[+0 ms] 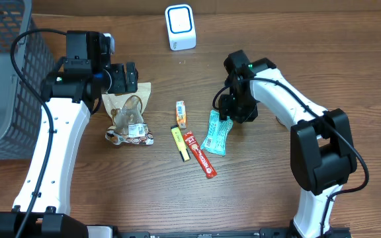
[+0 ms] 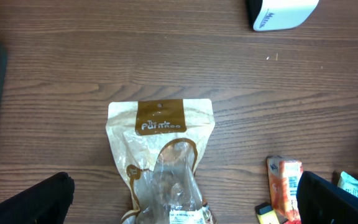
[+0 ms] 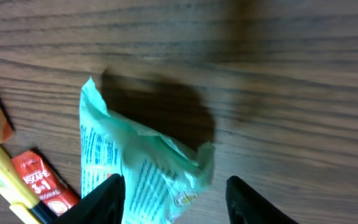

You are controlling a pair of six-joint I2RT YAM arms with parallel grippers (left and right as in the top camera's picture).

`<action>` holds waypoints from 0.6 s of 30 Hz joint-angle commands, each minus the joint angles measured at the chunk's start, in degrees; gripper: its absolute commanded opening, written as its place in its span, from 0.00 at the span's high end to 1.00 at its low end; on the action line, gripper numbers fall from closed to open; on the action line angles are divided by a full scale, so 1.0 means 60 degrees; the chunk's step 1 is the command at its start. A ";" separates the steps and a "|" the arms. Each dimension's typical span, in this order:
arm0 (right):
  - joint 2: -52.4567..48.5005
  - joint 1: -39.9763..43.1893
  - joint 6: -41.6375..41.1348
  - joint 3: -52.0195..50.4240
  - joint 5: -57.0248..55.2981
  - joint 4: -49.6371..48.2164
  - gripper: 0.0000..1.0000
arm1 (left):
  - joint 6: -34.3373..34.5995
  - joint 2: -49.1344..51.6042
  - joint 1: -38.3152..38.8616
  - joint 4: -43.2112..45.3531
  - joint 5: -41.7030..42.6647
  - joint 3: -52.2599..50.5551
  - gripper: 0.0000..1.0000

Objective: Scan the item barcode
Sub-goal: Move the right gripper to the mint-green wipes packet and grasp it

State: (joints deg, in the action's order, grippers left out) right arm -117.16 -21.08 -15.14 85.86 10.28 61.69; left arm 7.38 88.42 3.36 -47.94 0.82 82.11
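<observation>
My right gripper is half spread astride the far end of the crinkly teal foil packet, right of centre. Its black fingers flank the packet, one at its edge, the other just clear, so no pinch. My left gripper is spread wide above the glossy brown-and-clear pouch, left of centre. Between the two lie an orange sachet, a yellow stick and a red stick. The white rounded-square scanner stands far centre. The table is dark wood-grain, with a grey mesh basket far left.
</observation>
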 commanded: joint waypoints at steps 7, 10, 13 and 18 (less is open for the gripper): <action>0.0058 0.0007 -0.0004 -0.0958 0.0517 -0.0656 0.53 | 0.0062 0.0066 0.0011 0.0025 0.0040 0.0058 0.00; 0.0058 0.0007 -0.0004 -0.1137 0.0517 -0.0892 0.57 | 0.0062 0.0062 0.0011 0.0029 0.0040 0.0058 0.00; 0.0058 0.0007 0.0000 -0.1147 0.0517 -0.0980 0.74 | 0.0062 0.0062 0.0011 0.0029 0.0040 0.0058 0.00; 0.0127 0.0102 0.0291 -0.0892 0.0517 -0.0477 0.89 | 0.0062 0.0062 0.0011 0.0029 0.0040 0.0058 0.00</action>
State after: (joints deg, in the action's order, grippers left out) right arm -116.71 -20.91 -14.33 80.97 15.03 57.25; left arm 7.40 88.42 3.36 -47.97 0.84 82.11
